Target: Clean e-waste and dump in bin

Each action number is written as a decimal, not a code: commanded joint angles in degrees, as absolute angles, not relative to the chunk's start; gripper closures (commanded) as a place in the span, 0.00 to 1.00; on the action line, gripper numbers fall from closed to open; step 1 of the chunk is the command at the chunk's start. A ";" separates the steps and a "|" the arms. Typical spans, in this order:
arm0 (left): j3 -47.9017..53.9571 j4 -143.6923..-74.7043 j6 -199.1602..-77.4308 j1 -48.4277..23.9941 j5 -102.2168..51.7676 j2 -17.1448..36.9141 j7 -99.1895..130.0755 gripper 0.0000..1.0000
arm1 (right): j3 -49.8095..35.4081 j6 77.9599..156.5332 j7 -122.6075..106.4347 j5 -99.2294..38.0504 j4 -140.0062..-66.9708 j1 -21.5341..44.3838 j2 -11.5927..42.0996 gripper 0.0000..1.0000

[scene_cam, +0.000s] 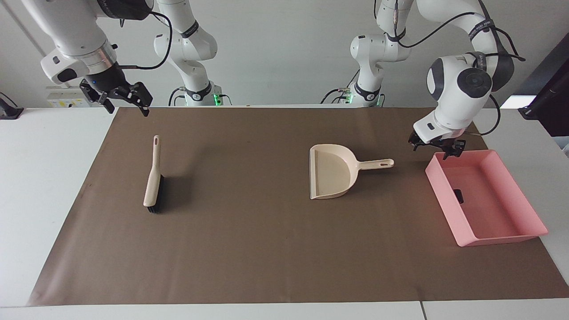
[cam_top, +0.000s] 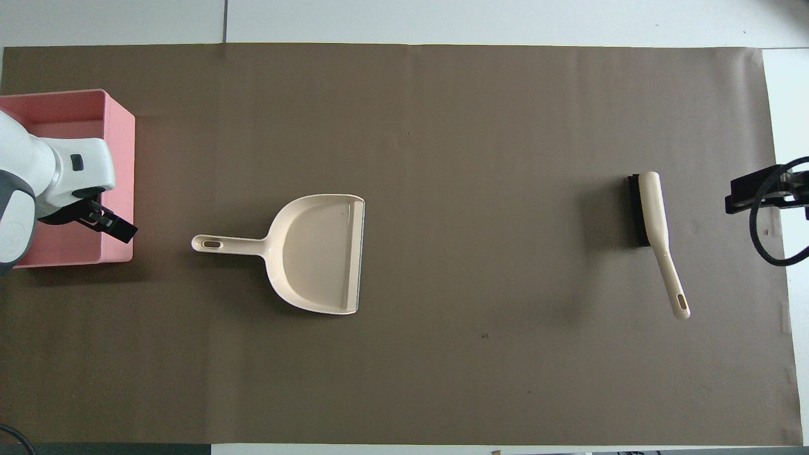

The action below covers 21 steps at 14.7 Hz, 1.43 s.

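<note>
My left pincer (scene_cam: 437, 149) hung spread and empty over the corner of the pink bin (scene_cam: 524, 202) that sat closest to the robots. My right pincer (scene_cam: 116, 97) waited, spread and empty, above the surface near the brush (scene_cam: 153, 178). One small black piece of e-waste (scene_cam: 458, 195) lay inside the bin. I could not find the white piece anywhere. The dustpan (scene_cam: 332, 173) lay flat and looked bare. If my left arm dropped low, I thought it might bump the bin wall and push the bin off the brown mat (scene_cam: 249, 249)
</note>
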State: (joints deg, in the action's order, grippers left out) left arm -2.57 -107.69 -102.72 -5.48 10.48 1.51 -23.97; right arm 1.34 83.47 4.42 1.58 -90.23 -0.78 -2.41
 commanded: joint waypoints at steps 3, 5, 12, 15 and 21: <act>-2.28 -95.19 -94.40 -2.11 4.06 3.52 -13.21 0.02 | 1.05 83.58 5.19 1.14 -90.44 -1.23 -2.81 0.00; -2.37 -95.10 -93.96 -2.20 2.21 2.64 -8.46 0.02 | 1.05 83.58 5.19 1.14 -90.44 -1.23 -2.81 0.00; -2.55 -98.00 -91.14 0.35 -2.29 -2.37 -4.13 0.02 | 1.05 83.58 5.19 1.05 -90.53 -1.14 -2.81 0.00; -2.64 -98.09 -91.14 0.26 -1.94 -2.55 -3.69 0.02 | 1.05 83.58 5.19 1.05 -90.44 -1.14 -2.81 0.00; -2.02 -100.46 -91.32 -0.79 0.70 -5.27 3.31 0.02 | 1.05 86.38 4.92 0.79 -90.35 -1.23 -2.73 0.00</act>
